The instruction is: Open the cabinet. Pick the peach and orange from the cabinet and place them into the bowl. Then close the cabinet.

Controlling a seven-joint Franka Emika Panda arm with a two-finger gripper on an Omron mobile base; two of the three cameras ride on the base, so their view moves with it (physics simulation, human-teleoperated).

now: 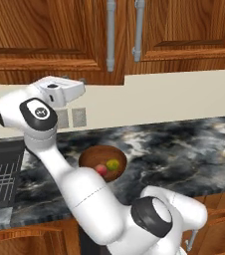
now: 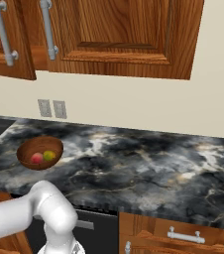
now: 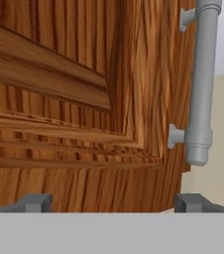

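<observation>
The gripper (image 3: 114, 202) has its fingers wide apart and holds nothing, close in front of the cabinet (image 3: 74, 99) door, beside its handle (image 3: 203, 84). Below the cabinet, on the counter (image 1: 184, 149), the bowl (image 1: 102, 163) holds the peach (image 1: 101, 170) and the orange (image 1: 113, 164).

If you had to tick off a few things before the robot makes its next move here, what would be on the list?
1. Peach in the bowl: ok.
2. Orange in the bowl beside it: ok.
3. Gripper empty, jaws spread wide: ok.
4. Hand facing the left cabinet door, close to it, its bar handle off to one side: ok.
5. Cabinet fully shut: cannot tell; in the right base view the left door's edge seems to stand proud.
</observation>
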